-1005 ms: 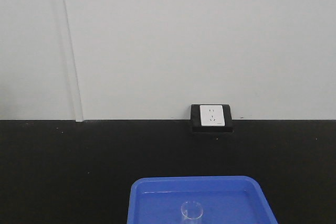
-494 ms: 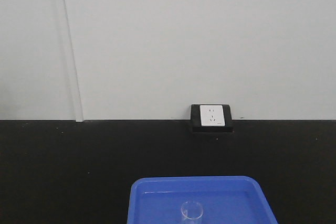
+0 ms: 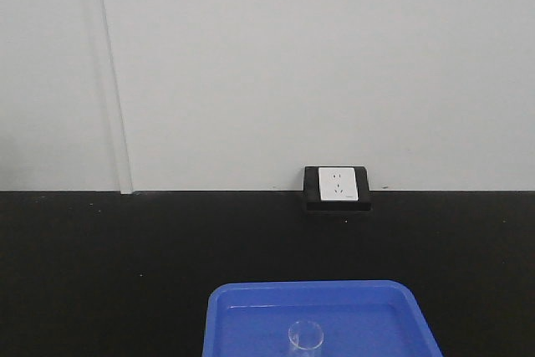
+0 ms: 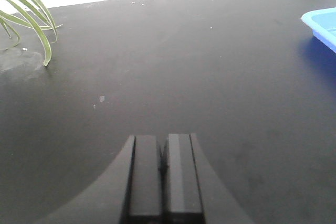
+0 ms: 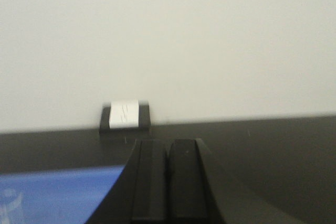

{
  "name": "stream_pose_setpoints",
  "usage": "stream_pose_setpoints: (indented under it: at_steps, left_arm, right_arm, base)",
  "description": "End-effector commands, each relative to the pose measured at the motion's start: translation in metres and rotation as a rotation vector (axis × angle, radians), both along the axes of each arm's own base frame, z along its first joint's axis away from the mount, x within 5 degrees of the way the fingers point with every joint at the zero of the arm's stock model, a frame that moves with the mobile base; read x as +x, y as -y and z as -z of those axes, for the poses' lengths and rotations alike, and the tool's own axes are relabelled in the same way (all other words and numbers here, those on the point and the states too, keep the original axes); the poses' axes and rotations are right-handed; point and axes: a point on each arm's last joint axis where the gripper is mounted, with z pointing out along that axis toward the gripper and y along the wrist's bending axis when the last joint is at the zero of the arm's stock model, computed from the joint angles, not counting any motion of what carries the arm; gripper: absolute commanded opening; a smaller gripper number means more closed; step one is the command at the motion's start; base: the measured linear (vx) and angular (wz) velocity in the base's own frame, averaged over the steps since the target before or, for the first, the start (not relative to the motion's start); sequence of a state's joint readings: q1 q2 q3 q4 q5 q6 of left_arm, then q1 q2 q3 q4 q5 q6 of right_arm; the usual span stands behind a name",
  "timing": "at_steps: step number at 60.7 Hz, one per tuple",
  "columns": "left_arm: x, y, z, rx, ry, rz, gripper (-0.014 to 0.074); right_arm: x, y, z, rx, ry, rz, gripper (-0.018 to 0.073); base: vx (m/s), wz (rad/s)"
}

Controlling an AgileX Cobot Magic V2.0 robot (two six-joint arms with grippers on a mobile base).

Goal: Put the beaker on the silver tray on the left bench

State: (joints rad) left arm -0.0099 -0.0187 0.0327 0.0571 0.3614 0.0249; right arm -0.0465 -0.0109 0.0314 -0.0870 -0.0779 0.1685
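Exterior front-facing feed gives me the beaker (image 3: 306,336) upright inside the blue tray (image 3: 242,311), midway between its side rims, on the black benchtop (image 3: 100,248). On my wrist feeds, the left gripper (image 4: 163,148) and right gripper (image 5: 168,150) both have fingers pressed together, empty.

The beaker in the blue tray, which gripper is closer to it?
Right. The right gripper is at the edge of the blue tray, beaker to its left; the left gripper is farther off, tray far to its right.
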Motion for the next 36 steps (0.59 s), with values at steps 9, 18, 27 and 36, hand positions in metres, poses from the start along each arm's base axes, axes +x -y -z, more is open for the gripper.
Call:
stream_pose_setpoints:
  at_steps: [9,18,27,36]
  left_arm:
    - [0.002,0.001,0.0,-0.005,0.062,0.009,0.0001]
    - [0.002,0.001,0.0,-0.005,0.062,0.009,0.0001]
    - [0.002,0.001,0.0,-0.005,0.062,0.009,0.0001]
    - [0.002,0.001,0.0,-0.005,0.062,0.009,0.0001]
  right_arm:
    - [-0.012,-0.002,-0.067,-0.073,0.208,0.006,-0.0011]
    - [-0.007,-0.002,-0.102,-0.16,0.206,0.021,-0.0008]
    - [0.005,-0.001,-0.115,-0.164,0.158,0.02,-0.0003]
    - [0.023,0.0,-0.107,-0.151,0.049,0.018,0.001]
  base:
    - [0.0,0.0]
    - [0.0,0.0]
    - [0.0,0.0]
    - [0.0,0.0]
